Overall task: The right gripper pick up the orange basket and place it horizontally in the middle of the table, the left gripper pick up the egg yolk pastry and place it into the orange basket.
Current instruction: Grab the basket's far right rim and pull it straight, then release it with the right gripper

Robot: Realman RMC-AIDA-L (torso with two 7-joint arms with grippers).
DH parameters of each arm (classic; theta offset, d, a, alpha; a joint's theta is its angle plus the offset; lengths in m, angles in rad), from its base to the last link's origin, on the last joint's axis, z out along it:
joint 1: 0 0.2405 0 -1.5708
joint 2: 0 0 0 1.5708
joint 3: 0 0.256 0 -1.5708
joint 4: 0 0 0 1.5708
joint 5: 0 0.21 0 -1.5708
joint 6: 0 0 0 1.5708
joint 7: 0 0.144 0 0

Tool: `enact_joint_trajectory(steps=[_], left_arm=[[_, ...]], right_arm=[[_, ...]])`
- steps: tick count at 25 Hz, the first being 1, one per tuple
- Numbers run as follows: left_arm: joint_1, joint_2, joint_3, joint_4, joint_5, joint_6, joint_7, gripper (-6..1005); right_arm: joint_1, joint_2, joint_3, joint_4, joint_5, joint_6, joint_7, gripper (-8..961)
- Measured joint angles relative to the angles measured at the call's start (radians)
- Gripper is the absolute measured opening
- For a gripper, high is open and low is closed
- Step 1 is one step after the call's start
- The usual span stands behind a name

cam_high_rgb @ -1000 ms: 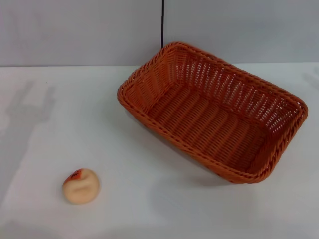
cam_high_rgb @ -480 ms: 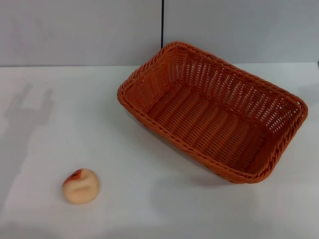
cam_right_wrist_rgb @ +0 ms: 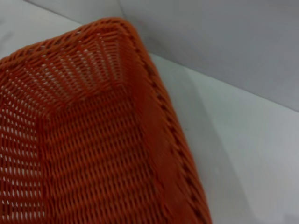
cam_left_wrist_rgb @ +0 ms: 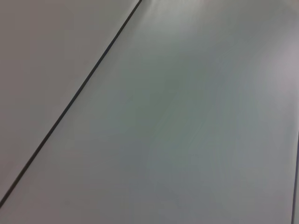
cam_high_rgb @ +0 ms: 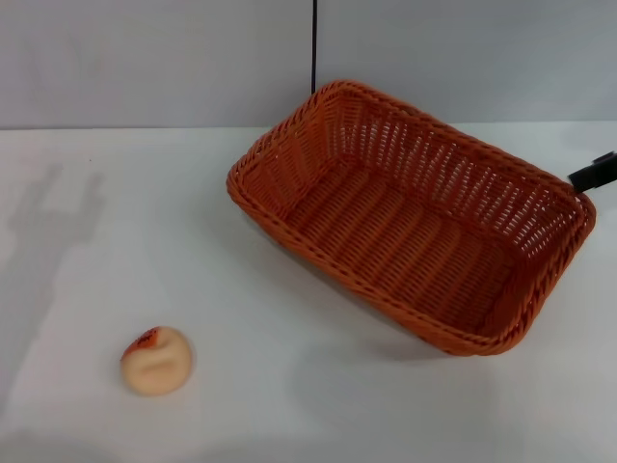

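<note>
The orange basket (cam_high_rgb: 410, 214) lies at an angle on the white table (cam_high_rgb: 289, 386), right of centre, and it is empty. Its braided rim and woven floor (cam_right_wrist_rgb: 93, 154) fill much of the right wrist view. Only the dark tip of my right gripper (cam_high_rgb: 595, 173) shows, at the right edge of the head view just beyond the basket's far right corner. The egg yolk pastry (cam_high_rgb: 156, 360) sits near the table's front left, with its reddish patch on the upper left edge. My left gripper is out of view; only its shadow falls on the table at the left.
A grey wall (cam_high_rgb: 145, 58) with a dark vertical seam (cam_high_rgb: 314, 43) stands behind the table. The left wrist view shows only a plain grey surface crossed by a dark line (cam_left_wrist_rgb: 70, 105).
The right gripper's dark tip has come into the head view at the right edge near the basket's corner. Basket and pastry have not moved.
</note>
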Motion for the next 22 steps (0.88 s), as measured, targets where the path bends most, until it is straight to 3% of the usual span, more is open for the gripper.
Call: enact_joint_trajectory(steps=[1, 5, 12, 22], left_arm=[[-0.001, 0.000, 0.001, 0.000, 0.000, 0.001, 0.000, 644], [-0.003, 0.000, 0.005, 0.000, 0.002, 0.003, 0.000, 644], [0.000, 0.000, 0.001, 0.001, 0.004, 0.008, -0.002, 644], [-0.001, 0.000, -0.002, 0.001, 0.002, 0.015, -0.004, 643]], right_arm=[[0.002, 0.016, -0.005, -0.004, 0.000, 0.013, -0.003, 419], [0.004, 0.026, -0.012, 0.005, 0.001, 0.023, -0.005, 410], [0.016, 0.027, -0.058, 0.090, -0.002, 0.053, -0.006, 395], [0.010, 0.030, -0.071, 0.088, -0.002, 0.069, -0.010, 372]])
